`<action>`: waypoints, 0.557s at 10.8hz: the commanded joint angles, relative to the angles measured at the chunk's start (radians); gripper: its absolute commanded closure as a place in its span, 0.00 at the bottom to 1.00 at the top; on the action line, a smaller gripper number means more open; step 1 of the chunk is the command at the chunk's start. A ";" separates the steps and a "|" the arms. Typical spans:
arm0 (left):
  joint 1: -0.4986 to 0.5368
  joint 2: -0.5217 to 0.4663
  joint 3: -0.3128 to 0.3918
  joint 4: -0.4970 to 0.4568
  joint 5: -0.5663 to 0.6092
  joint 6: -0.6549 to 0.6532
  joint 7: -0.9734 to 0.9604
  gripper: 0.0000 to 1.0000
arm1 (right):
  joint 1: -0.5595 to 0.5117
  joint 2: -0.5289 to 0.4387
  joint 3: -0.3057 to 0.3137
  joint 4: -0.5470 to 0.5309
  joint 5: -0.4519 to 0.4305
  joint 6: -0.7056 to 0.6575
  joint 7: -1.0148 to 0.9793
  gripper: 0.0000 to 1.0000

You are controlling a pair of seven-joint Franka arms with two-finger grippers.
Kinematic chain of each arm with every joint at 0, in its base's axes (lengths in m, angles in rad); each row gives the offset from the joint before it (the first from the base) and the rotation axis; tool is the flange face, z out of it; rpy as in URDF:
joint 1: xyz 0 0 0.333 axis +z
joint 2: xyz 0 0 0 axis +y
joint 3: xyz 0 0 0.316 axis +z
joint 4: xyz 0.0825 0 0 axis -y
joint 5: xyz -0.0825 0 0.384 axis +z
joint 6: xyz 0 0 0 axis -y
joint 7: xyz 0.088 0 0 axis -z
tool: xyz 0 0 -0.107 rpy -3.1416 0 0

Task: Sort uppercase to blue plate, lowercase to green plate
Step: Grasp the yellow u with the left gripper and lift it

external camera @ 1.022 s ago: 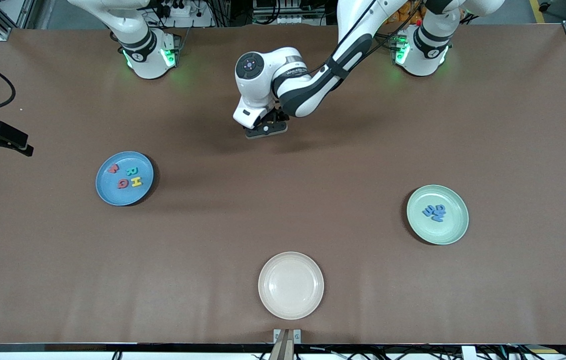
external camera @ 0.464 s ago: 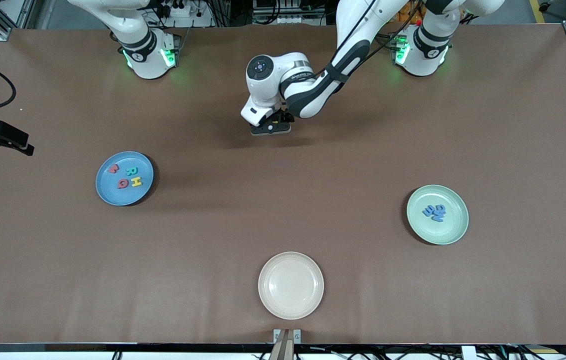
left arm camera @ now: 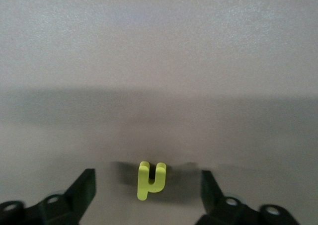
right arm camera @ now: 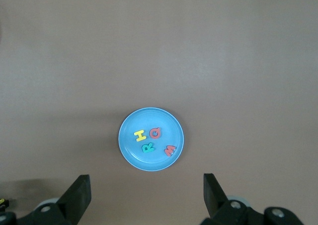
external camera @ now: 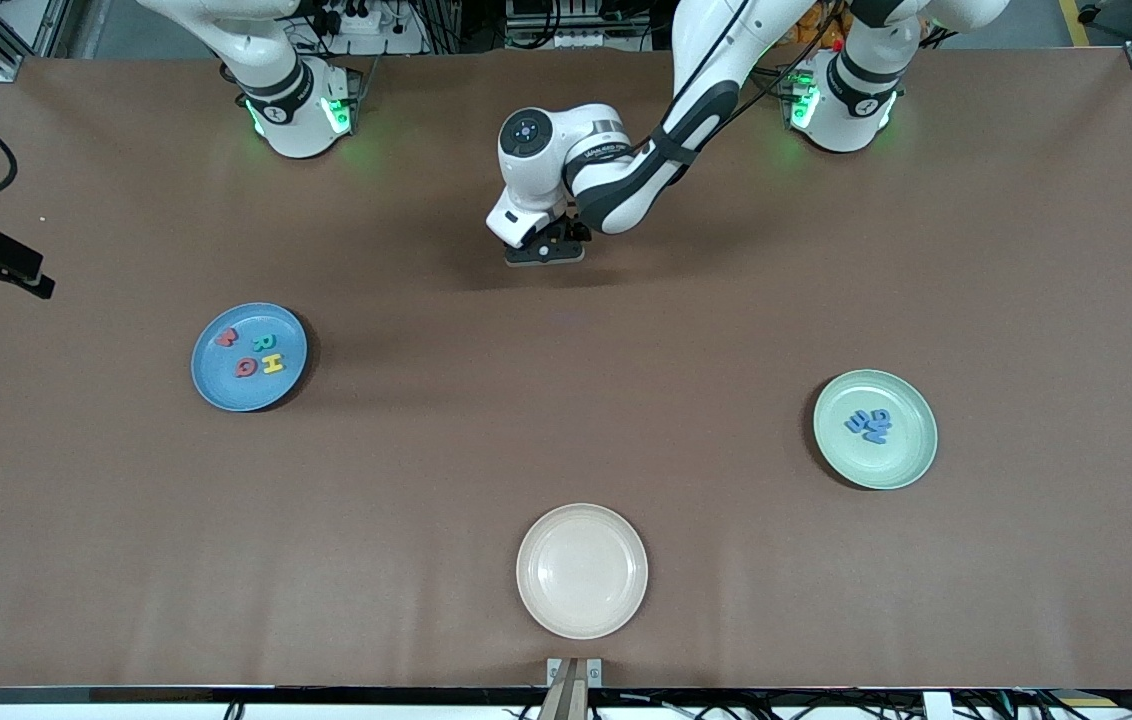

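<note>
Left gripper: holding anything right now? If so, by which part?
Nothing held. The left gripper is open over the bare table, and the yellow letter lies on the table between its fingers, untouched. The right gripper is open too, above the blue plate.

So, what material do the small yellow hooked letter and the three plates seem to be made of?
The small yellow hooked letter on the brown table looks like matte foam: thick, soft-edged, no shine. The round blue plate, the pale green plate and the cream-white plate look like smooth plastic or melamine, with faint sheen and thin raised rims; ceramic cannot be excluded.
</note>
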 commanded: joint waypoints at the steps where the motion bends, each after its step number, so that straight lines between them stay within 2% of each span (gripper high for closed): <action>1: 0.000 -0.013 0.001 -0.031 0.026 0.043 0.003 0.23 | -0.028 -0.051 0.032 -0.079 -0.005 0.015 0.011 0.00; 4: -0.008 0.001 0.001 -0.030 0.026 0.056 0.000 0.26 | -0.018 -0.045 0.031 -0.079 0.002 0.014 0.011 0.00; 5: -0.008 0.001 0.001 -0.031 0.026 0.056 0.000 0.30 | -0.021 -0.044 0.031 -0.079 0.001 0.017 0.011 0.00; 6: -0.008 0.001 0.001 -0.033 0.026 0.056 0.000 0.39 | -0.022 -0.037 0.031 -0.079 0.002 0.021 0.009 0.00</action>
